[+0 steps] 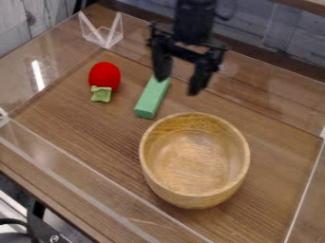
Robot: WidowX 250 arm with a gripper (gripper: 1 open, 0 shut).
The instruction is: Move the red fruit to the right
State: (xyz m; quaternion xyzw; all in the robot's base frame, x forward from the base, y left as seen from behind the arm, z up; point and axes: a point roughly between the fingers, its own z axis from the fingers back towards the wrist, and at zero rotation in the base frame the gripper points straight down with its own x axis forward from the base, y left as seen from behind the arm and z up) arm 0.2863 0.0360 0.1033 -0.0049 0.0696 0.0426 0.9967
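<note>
From my station I saw the smooth, rounded red fruit (pixel 105 75) with its green cap, near the green rectangular block (pixel 154 96). The blurred gripper's fingers (pixel 162 69) stood apart.

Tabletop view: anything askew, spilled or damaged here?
Nothing is visibly spilled or damaged. The green block lies slanted beside the red fruit, which seems ordinary. The arm is blurred, but its jaws are open.

At the top of the frame, a black robot arm (pixel 191 11) is seen, blurred; its gripper (pixel 187 71) is made up of dark, narrow parts. Finer details are lost to blur.
</note>
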